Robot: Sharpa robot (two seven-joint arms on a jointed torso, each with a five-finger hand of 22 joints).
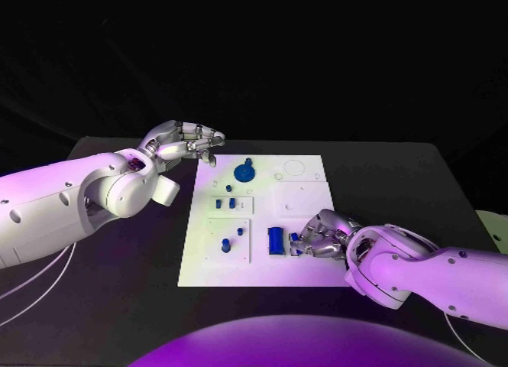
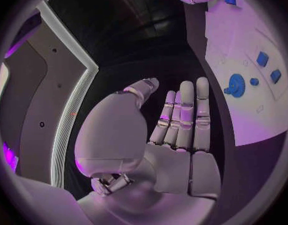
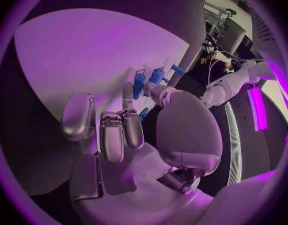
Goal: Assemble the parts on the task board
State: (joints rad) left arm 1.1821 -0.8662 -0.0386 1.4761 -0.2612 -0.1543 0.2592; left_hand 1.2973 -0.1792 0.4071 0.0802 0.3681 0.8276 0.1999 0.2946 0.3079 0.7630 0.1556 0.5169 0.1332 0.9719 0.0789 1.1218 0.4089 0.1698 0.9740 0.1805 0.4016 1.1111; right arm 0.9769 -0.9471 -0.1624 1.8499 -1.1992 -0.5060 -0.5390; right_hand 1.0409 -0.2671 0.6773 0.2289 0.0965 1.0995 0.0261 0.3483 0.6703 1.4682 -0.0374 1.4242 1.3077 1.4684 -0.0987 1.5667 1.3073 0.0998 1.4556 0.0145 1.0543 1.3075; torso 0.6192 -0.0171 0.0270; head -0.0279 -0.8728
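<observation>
Blue part point(image 1: 276, 241) on task board point(image 1: 303, 172), touching right hand point(image 1: 320, 235)

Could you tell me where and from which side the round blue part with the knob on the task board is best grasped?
Probably by its raised knob, from above: the round blue part lies flat on the task board, so its thin rim offers little purchase. The left hand hovers nearest.

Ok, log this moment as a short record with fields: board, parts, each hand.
board: white task board lying mid-table on the black table
parts: round blue part at the far end; long blue part near the right hand
left hand: left hand off the board's far left corner, holding nothing, fingers partly bent
right hand: right hand on the board's right side, fingers at the long blue part; grip unclear
</observation>
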